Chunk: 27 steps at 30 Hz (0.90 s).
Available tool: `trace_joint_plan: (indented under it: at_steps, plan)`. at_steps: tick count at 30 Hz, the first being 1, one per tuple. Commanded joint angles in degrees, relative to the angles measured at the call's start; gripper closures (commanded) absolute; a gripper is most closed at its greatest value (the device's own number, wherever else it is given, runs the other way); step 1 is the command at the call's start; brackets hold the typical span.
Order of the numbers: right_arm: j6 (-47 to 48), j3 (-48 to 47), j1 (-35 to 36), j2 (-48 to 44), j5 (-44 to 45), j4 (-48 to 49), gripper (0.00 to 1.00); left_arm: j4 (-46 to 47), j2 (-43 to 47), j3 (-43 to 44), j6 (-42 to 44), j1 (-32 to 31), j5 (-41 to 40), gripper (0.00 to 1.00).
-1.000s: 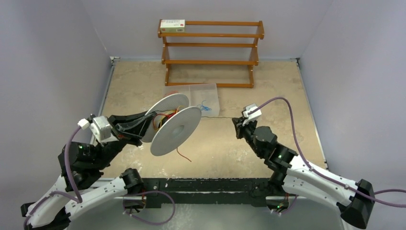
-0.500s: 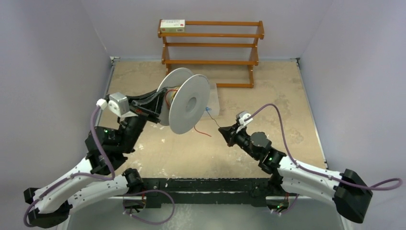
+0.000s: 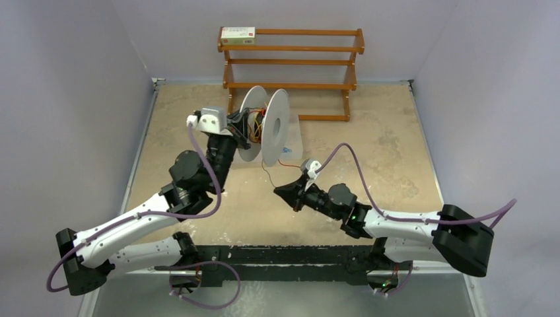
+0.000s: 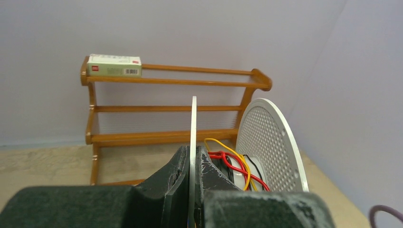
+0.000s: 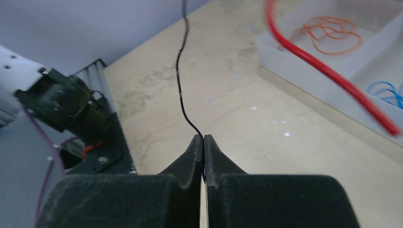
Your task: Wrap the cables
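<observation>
**A:** Which step are you on?

**B:** Mid-wind, by my reading. Your left fingers (image 4: 179,166) are clenched on one flange of the spool (image 3: 282,112). You hold it off the bench (image 3: 370,132), flanges on edge, in front of the wooden rack (image 3: 290,61). Red and orange cables (image 4: 232,160) already lie round the hub.

**A:** And your other side?

**B:** Your right fingers (image 5: 194,153) are pinched tight on the black cable (image 5: 181,80), lower than the spool and nearer to you. The strand climbs from that pinch toward the hub with a curve in it, so I judge it slack rather than taut. A red cable (image 5: 323,66) hangs loose below the spool. Orange and blue coils wait in the clear tray (image 5: 294,76) beyond it.

**A:** What does the next move ask of you?

**B:** Tension first, I think. Either draw your right hand away from the spool or turn the spool with your left, so the black strand lands between the flanges and not over a rim. Go gently, because a wire this thin could slide out of the pinch or catch on the dangling red end.
</observation>
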State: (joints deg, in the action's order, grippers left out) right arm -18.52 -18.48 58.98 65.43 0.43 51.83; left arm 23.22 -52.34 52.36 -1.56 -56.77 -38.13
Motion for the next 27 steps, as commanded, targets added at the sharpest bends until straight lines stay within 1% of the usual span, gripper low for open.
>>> trace_joint_plan:
  at_steps: [1, 6, 9, 15, 21, 27]
  plan:
    - [-1.4, -4.6, 3.5, -0.6, 0.7, 6.2, 1.00, 7.9, -2.2, 4.2, 5.0, -0.4, -6.9, 1.00]
    - [-1.3, -8.0, 5.9, -4.2, 1.4, 0.9, 1.00, 7.5, -5.5, 3.5, 10.1, -0.4, -12.2, 1.00]
    - [0.1, -11.5, 7.1, -8.0, 2.8, -4.8, 1.00, 5.6, -7.1, 3.0, 11.9, -0.4, -14.1, 1.00]
    - [3.9, -19.8, 9.4, -13.5, 6.0, -16.3, 1.00, -3.7, -9.1, 3.7, 13.5, -0.9, -16.5, 1.00]
    - [8.3, -28.0, 9.8, -14.0, 8.0, -25.4, 1.00, -16.2, -9.7, 5.6, 13.0, -1.8, -11.8, 1.00]
    - [13.7, -34.7, 9.7, -13.7, 14.8, -33.5, 1.00, -24.5, -7.4, 4.7, 14.3, -4.2, -7.3, 1.00]
